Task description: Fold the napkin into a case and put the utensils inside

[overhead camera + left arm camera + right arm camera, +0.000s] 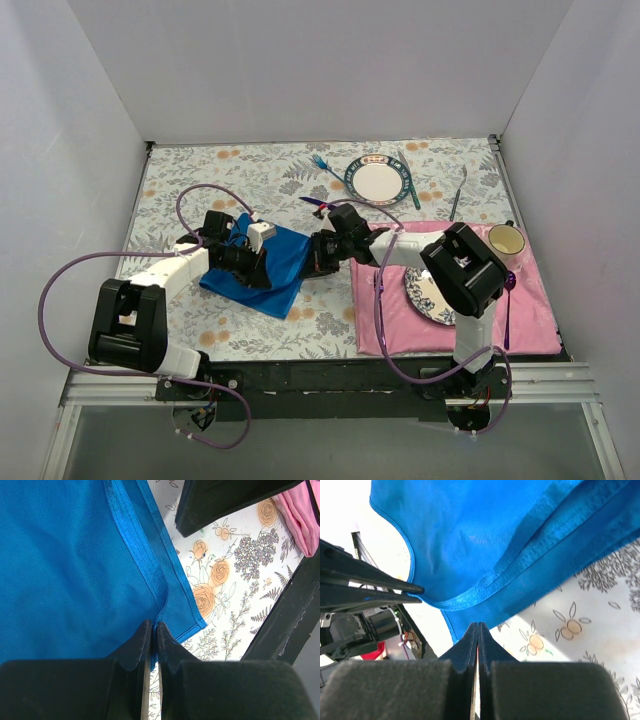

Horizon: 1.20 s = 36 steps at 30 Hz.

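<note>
Blue cloth fills both of my wrist views; the napkin (283, 257) lies bunched on the flowered tablecloth (190, 180), left of centre, just beside the pink placemat (525, 300) and between the two arms. My left gripper (152, 630) has its fingers pressed together on the napkin's stitched hem, right by a corner that rests on the tablecloth; the hem runs away from the fingertips in a double band. My right gripper (477, 627) is likewise pressed tight, but on nothing, just off the cloth's edge; in that view the napkin lies beyond the tips, its raised hem running to my left gripper's fingers, with the tablecloth showing beneath it. From overhead the two grippers face each other across the napkin's right half. The light-blue fork (322, 163) lies well apart, at the far side of the table, just left of a white plate (378, 181) with a dark rim; the dark purple knife (312, 203) lies nearer, partly hidden behind my right wrist.
</note>
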{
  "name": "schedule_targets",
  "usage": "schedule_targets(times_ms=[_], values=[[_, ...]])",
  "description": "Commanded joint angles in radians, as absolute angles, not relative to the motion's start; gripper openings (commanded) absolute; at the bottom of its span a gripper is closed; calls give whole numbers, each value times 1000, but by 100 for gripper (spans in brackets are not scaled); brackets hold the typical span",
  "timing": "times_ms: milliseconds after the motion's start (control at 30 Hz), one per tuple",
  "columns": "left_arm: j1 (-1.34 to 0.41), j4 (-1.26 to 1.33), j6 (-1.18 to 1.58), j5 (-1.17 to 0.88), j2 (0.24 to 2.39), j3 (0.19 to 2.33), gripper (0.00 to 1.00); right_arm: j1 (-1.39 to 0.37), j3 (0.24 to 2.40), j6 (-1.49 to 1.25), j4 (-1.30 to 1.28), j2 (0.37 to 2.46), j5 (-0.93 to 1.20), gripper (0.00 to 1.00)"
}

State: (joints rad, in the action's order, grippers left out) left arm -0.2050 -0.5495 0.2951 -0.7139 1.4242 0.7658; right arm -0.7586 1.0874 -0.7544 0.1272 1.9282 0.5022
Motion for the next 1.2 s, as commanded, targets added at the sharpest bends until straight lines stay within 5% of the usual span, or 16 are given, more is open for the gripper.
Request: schedule_targets(times_ms=[0, 1167], values=[[-209, -551, 287, -713, 1399, 784, 0, -753, 1049, -788, 138, 1893, 497, 1], [-296, -586, 282, -792, 1370, 815, 0, -752, 1031, -782, 198, 1997, 446, 1]])
